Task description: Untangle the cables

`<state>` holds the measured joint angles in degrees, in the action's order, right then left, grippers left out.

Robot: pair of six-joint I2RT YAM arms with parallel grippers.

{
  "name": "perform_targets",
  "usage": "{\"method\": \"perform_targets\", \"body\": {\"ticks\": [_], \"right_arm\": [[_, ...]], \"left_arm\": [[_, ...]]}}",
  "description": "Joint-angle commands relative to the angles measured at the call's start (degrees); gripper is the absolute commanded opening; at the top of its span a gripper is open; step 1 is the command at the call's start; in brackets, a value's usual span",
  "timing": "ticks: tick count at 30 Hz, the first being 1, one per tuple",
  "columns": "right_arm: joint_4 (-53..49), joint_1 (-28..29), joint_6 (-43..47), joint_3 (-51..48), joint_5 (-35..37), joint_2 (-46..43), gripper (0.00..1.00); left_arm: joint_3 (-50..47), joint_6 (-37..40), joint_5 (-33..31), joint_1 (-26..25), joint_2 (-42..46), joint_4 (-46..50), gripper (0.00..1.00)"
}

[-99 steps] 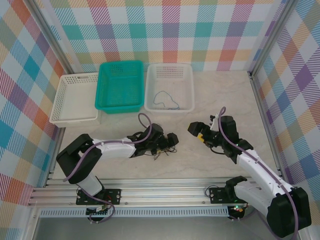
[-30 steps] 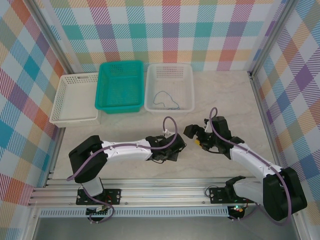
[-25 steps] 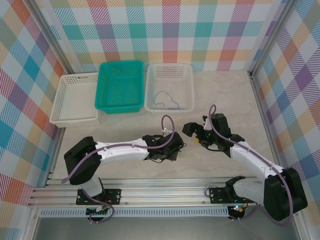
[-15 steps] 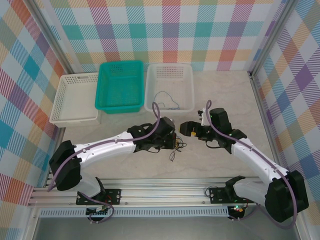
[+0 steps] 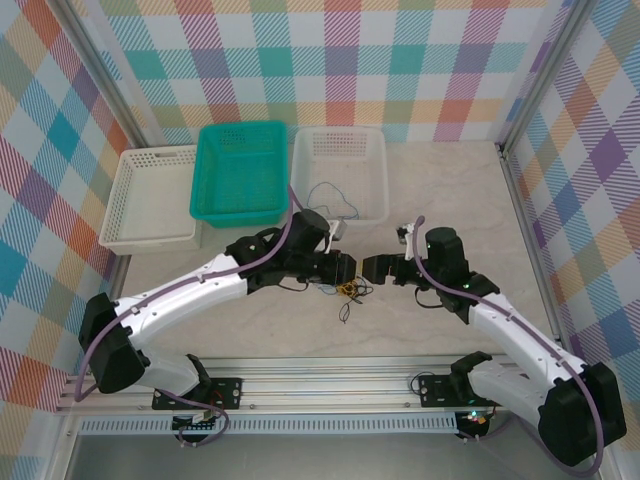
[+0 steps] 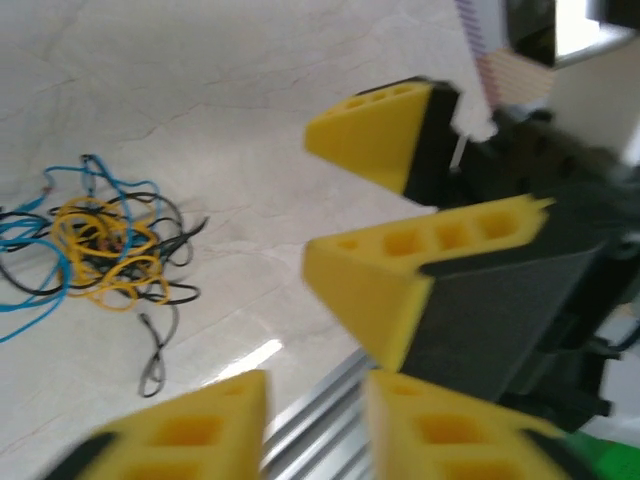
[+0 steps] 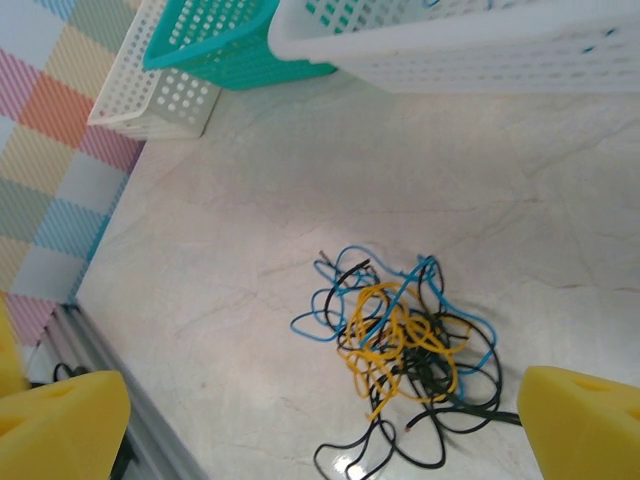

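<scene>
Farthest back stand a white perforated plastic basket (image 5: 150, 197), a teal plastic basket (image 5: 240, 175) and a second white basket (image 5: 340, 150) holding a thin blue-and-black wire (image 5: 330, 190). Tangled blue, black and yellow cables (image 5: 347, 292) lie on the table (image 5: 450, 190) between the left gripper (image 5: 348, 268), fingers partly apart, and the right gripper (image 5: 372, 268), fingers wide.

Work surface: a pale, marble-patterned tabletop (image 5: 450, 190), flat and faintly veined.

Enclosure: panels (image 5: 340, 60) printed in a pastel plaid close off the back, left and right sides. Silver metal uprights (image 5: 541, 80) stand at the two back corners. Slotted aluminium rails (image 5: 330, 385) run along the near edge of the table.

Furnishings: three perforated plastic baskets stand side by side at the back left, in order a white basket (image 5: 148, 241), a teal basket (image 5: 238, 215) and a second white basket (image 5: 340, 143).

Lighting: even overall, with one bright glare patch (image 6: 250, 357) on the tabletop close to the rails.
</scene>
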<state>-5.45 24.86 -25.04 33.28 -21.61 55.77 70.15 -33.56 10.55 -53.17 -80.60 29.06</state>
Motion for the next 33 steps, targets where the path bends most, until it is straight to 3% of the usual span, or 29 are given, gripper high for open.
{"method": "perform_targets", "body": {"ticks": [1, 4, 9, 19, 24, 33], "right_arm": [[-0.32, 0.45, -1.46, -0.41, 6.34, -1.24, 1.0], [-1.05, 0.44, -4.08, -1.45, 10.32, -2.34, 1.0], [-0.97, 0.43, -6.42, -2.37, 12.2, -4.03, 1.0], [-2.62, 0.44, -6.68, -2.07, 12.65, -5.35, 1.0], [-2.81, 0.45, -6.52, -2.1, 12.81, -6.06, 1.0], [-2.53, 0.45, -5.73, -2.9, 11.32, -6.41, 1.0]], "left_arm": [[-3.83, 3.62, -5.92, -1.59, -2.49, 2.27, 0.57], [-9.1, 5.04, -11.88, -4.57, -5.27, -3.16, 0.64], [-12.56, 7.01, -17.2, -8.1, -9.62, -9.7, 0.66], [-12.68, 7.11, -18.53, -8.71, -15.07, -12.63, 0.37], [-11.97, 6.87, -18.2, -8.71, -16.87, -14.52, 0.38], [-12.26, 5.0, -19.99, -8.8, -13.81, -14.49, 0.06]]}}
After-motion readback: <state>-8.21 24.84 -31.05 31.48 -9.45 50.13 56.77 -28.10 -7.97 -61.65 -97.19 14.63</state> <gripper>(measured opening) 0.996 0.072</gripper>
